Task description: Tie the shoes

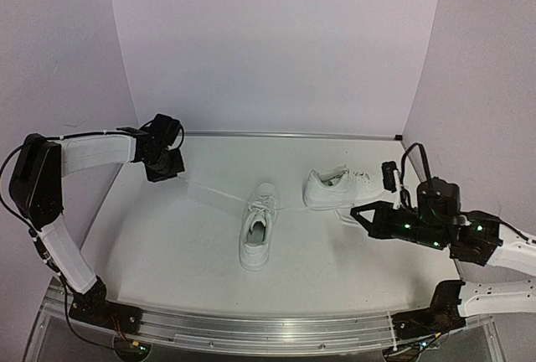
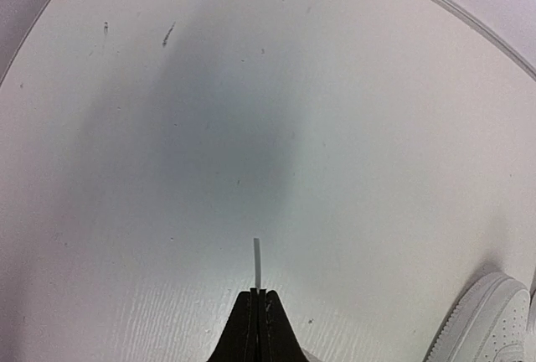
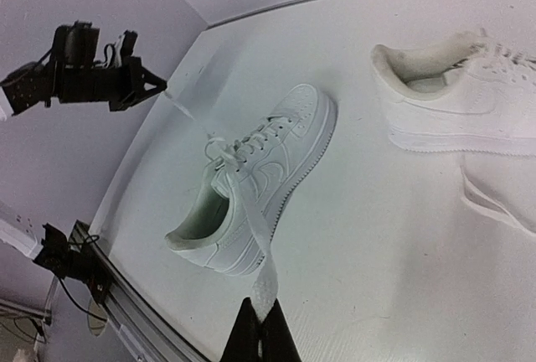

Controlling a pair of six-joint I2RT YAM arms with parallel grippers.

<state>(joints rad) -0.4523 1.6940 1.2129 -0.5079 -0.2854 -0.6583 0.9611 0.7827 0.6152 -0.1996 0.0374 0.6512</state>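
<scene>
Two white sneakers lie on the white table. The near shoe (image 1: pixel 256 230) points away from me, and both of its laces are pulled out sideways. My left gripper (image 1: pixel 170 169) is shut on the tip of its left lace (image 2: pixel 258 263), far out to the left of the shoe. My right gripper (image 1: pixel 358 211) is shut on its right lace (image 3: pixel 261 245), which runs taut from the shoe (image 3: pixel 261 179) to the jaws. The second shoe (image 1: pixel 338 188) lies behind and to the right, on its sole (image 3: pixel 456 102). The near shoe's toe shows in the left wrist view (image 2: pixel 486 322).
White walls close the table at the back and sides. A metal rail (image 1: pixel 276 333) runs along the near edge. A loose lace of the second shoe (image 3: pixel 494 204) lies on the table beside my right arm. My left gripper shows in the right wrist view (image 3: pixel 149 85).
</scene>
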